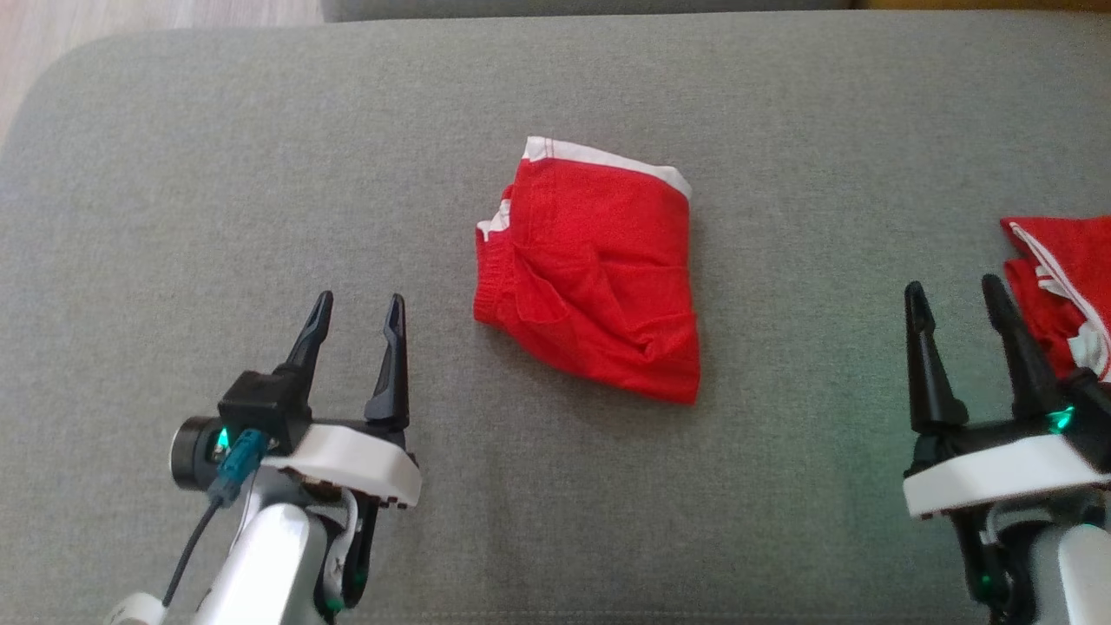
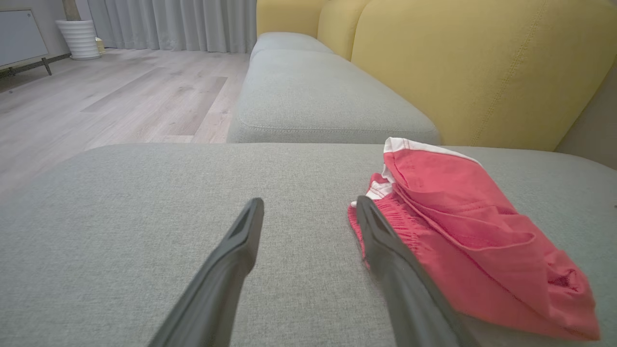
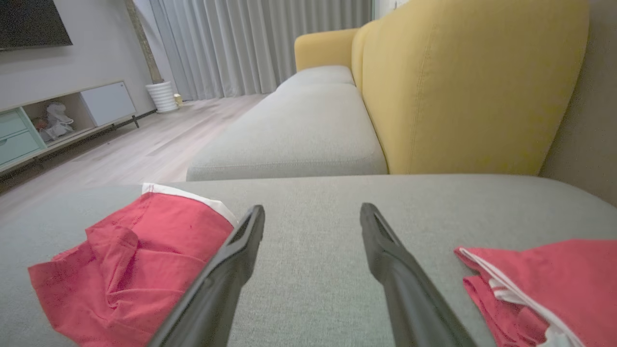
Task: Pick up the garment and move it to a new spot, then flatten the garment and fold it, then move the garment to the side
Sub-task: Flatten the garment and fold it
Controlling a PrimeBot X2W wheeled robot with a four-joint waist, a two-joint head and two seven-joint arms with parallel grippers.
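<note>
A grey sofa cushion (image 1: pixel 260 130) spans the head view, with pale wood floor (image 1: pixel 52 35) at its upper left and a second red cloth with white trim (image 1: pixel 1063 269) at the right edge. In the wrist views, yellow backrests (image 2: pixel 482 72) rise upper right, grey curtains (image 3: pixel 231 43) hang along the top, and a white ribbed pot (image 2: pixel 79 38) and a low cabinet (image 3: pixel 58 120) stand on the left.

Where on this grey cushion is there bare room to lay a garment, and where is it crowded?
The widest bare patch of the grey cushion lies between its left edge and the middle red garment, beyond the left gripper. Another lies between that garment and the second red garment. Crowded: the right edge, where the right gripper stands by it.
</note>
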